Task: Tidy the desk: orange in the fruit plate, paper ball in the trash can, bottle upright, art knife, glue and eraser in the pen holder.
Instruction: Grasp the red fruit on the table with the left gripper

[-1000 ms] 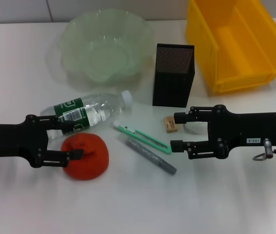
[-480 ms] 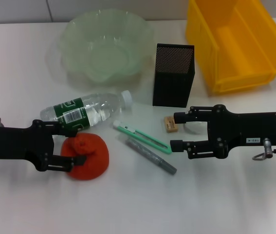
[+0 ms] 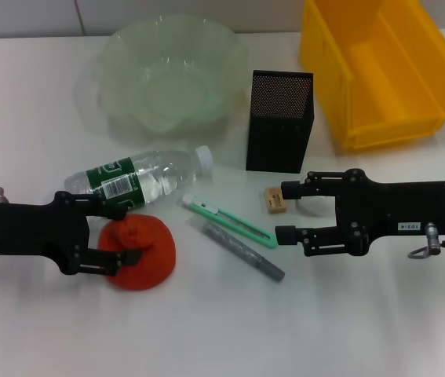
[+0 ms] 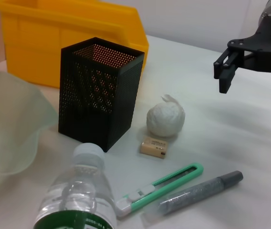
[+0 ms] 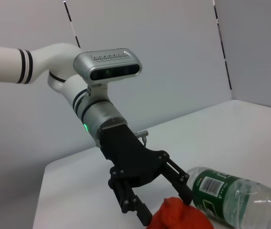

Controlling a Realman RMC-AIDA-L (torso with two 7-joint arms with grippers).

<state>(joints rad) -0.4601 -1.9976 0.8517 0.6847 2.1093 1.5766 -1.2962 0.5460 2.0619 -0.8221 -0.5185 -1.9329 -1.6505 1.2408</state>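
The orange lies at the front left. My left gripper is open, with one finger on either side of the orange's left part; the right wrist view shows the left gripper over the orange. The bottle lies on its side just behind them. The green art knife, grey glue stick and eraser lie mid-table. My right gripper hangs open next to them, partly hiding the paper ball. Behind stand the black pen holder, the green glass fruit plate and the yellow trash can.
The left wrist view shows the paper ball and eraser close by the pen holder, with the art knife and glue nearer. The table's front edge runs below both arms.
My left gripper has moved down, and its fingers now straddle the orange. The right arm has not moved.
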